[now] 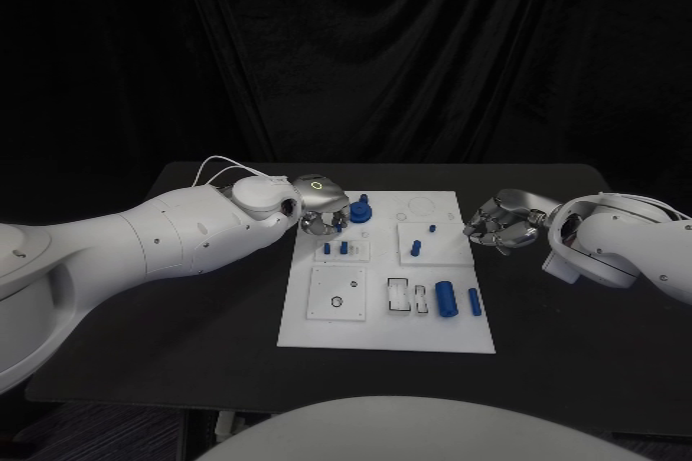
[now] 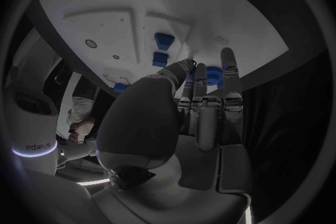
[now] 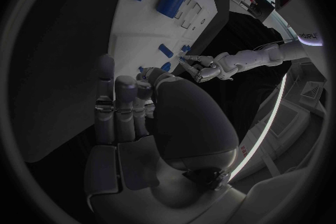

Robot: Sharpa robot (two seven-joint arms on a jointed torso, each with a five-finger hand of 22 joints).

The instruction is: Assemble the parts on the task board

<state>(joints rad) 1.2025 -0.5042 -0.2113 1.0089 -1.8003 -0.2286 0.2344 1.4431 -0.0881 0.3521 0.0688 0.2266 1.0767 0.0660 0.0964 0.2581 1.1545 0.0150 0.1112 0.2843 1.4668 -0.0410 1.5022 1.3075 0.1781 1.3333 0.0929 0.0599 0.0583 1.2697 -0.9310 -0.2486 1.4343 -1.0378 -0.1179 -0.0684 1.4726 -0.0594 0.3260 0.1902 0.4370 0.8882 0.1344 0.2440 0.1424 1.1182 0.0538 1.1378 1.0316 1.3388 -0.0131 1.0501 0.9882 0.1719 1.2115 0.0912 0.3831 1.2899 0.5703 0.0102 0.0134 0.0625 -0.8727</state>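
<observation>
Hovering over the far-left corner of the task board [image 1: 387,326], the left hand [image 1: 323,209] has its fingers touching an upright blue part [image 1: 361,211] — a firm grip can't be confirmed. Right hand [image 1: 500,224] sits at the board's right edge, fingers loosely curled, holding nothing. 2 blue cylinders [image 1: 457,301] lie near the board's front-right.

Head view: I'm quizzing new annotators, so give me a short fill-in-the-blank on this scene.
1. The task board is coloured ____.
2. The small parts on it are coloured ____.
3. The left hand is at the board's ____ end, away from the robot.
4. The right hand is beside the board's ____ edge.

Missing words: white; blue; far; right
</observation>
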